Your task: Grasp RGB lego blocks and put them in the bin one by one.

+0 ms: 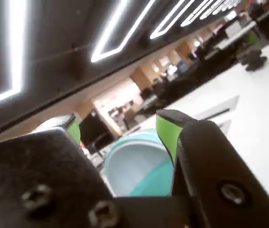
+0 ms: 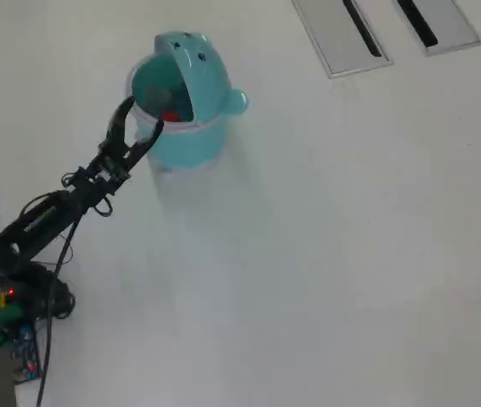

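**Pincer spread at the bin's rim**

My pincer (image 1: pixel 120 128) fills the bottom of the wrist view, blurred and dark, its base cut off by the lower edge. Its two jaws stand apart, green pads facing each other across an empty gap: released, gripping nothing. The left pad is mostly hidden behind the jaw body; the right one shows plainly.

Between the jaws I see the bin (image 1: pixel 139 164), teal, its pale inside turned toward me. Only part of its rim and wall shows; what lies at the bottom is hidden from this view.

From overhead, my pincer (image 2: pixel 141 116) sits at the left rim of the bin (image 2: pixel 185 144), tips spread on either side of the edge. The lid (image 2: pixel 202 72) stands flipped open, dark dots on it, an ear knob sticking out to the right. Inside, something red (image 2: pixel 170 117) shows, too small to make out its shape. I cannot find a blue or a yellow-green block in either view.

Farther off on the white surface (image 2: pixel 325 254), two grey slotted panels (image 2: pixel 335 34) lie at the top edge, cut off by the frame.
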Robot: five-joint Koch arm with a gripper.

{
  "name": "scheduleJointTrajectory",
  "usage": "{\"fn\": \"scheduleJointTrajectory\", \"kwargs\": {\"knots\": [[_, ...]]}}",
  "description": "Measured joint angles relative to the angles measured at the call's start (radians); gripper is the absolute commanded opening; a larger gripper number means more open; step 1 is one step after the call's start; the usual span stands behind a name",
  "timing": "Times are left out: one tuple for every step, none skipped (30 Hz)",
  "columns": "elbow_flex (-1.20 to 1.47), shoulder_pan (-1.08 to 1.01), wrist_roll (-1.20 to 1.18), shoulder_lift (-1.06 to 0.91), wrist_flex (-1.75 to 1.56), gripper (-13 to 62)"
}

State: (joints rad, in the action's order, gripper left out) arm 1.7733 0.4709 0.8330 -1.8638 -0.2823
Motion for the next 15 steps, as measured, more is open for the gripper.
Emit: {"fn": "scheduleJointTrajectory", "kwargs": {"knots": [[0.015, -0.009, -0.021, -0.015, -0.006, 30.0], [0.032, -0.018, -0.046, -0.032, -0.008, 30.0], [0.046, -0.031, -0.071, -0.048, -0.009, 30.1], [0.064, -0.044, -0.095, -0.066, -0.009, 30.1], [0.083, -0.057, -0.118, -0.083, -0.009, 30.1], [0.101, -0.066, -0.140, -0.097, -0.009, 30.1], [0.118, -0.075, -0.161, -0.112, -0.008, 30.1], [0.137, -0.087, -0.183, -0.127, -0.009, 30.1], [0.153, -0.097, -0.207, -0.143, -0.009, 30.1], [0.167, -0.106, -0.229, -0.160, -0.011, 30.1], [0.187, -0.117, -0.250, -0.175, -0.012, 30.0], [0.206, -0.124, -0.272, -0.192, -0.012, 30.0], [0.227, -0.133, -0.293, -0.210, -0.012, 30.0], [0.249, -0.137, -0.311, -0.227, -0.012, 30.0], [0.267, -0.143, -0.328, -0.244, -0.011, 30.1]]}}
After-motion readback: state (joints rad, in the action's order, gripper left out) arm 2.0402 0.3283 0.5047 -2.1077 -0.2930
